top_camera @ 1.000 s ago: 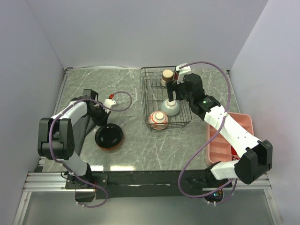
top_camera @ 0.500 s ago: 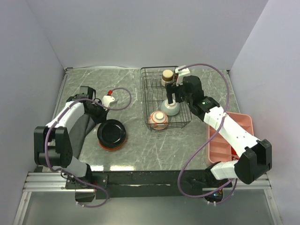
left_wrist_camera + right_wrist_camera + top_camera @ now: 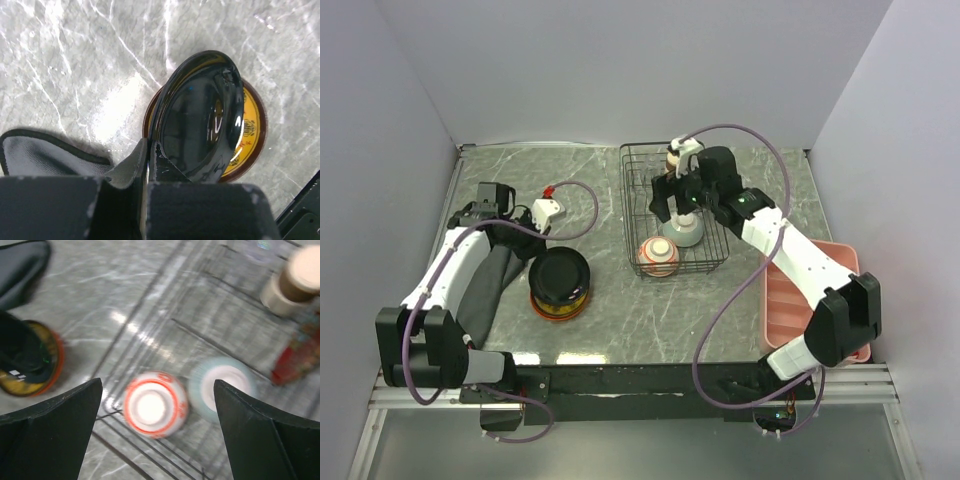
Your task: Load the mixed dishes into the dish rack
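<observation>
My left gripper (image 3: 533, 256) is shut on the back left rim of a glossy bowl with a black inside (image 3: 200, 120), also in the top view (image 3: 560, 274). It holds the bowl tilted just above a plate with a yellow face and orange-red rim (image 3: 247, 130) (image 3: 560, 306). The black wire dish rack (image 3: 638, 172) holds a tan cup (image 3: 675, 160), an upturned mint bowl (image 3: 686, 232) and an upturned reddish bowl with white base (image 3: 658, 255). My right gripper (image 3: 672, 198) (image 3: 157, 390) is open and empty above these bowls (image 3: 155, 410) (image 3: 222, 387).
A black cloth (image 3: 485, 285) (image 3: 45, 150) lies left of the plate. A pink compartment tray (image 3: 778, 296) stands right of the rack. A blurred red thing (image 3: 295, 360) sits in the rack near the cup (image 3: 295, 277). Grey walls close in the table.
My left gripper has raised and tilted the black bowl off the plate, shifting slightly away from me. My right gripper has swung left over the rack.
</observation>
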Robot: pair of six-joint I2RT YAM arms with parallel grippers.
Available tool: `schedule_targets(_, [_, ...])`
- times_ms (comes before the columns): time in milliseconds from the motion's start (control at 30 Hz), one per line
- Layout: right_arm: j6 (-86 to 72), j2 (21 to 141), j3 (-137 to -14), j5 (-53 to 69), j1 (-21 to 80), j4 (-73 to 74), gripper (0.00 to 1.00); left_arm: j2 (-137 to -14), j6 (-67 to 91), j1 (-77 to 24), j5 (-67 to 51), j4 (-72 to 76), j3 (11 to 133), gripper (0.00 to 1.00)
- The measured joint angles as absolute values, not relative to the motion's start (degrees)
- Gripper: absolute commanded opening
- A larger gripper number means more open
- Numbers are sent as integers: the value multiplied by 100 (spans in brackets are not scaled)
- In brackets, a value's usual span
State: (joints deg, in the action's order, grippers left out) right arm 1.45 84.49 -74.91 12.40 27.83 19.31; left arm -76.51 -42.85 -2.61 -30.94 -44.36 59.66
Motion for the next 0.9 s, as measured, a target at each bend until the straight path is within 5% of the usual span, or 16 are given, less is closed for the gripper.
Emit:
schedule_targets(400, [1026,9808,-8158,3964,3691,1789,86,-6829,-4388,-261,-3450,-4381,5540,1])
schedule_targets(900, [1221,11579,-9345,5557,3957,1564,80,-6493,-4060,-268,-3848,-4154,5443,1])
